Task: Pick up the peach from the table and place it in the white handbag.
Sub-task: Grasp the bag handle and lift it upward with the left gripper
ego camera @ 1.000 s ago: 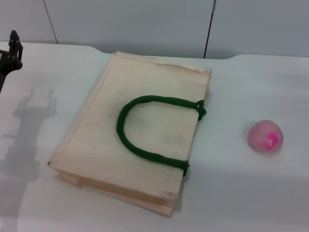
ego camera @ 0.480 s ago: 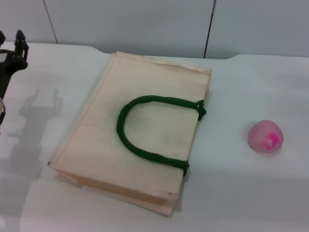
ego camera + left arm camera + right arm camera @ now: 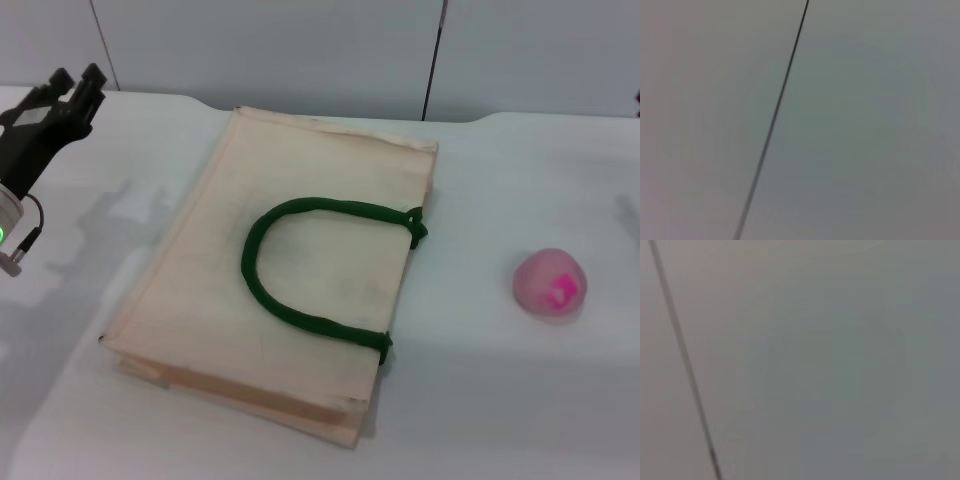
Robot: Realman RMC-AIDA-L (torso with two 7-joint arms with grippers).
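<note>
Left end effector now farther into head view at left edge, closer to white handbag than 1 s ago; more of its arm showing, green light lit on wrist. Its shadow on worktop shifted toward bag's near-left side.

Right wrist view: plain pale grey surface fills whole frame. One thin dark line crosses it, slanted, running edge to edge near one side. Whether wall panel or something else, cannot tell. All blurred.
</note>
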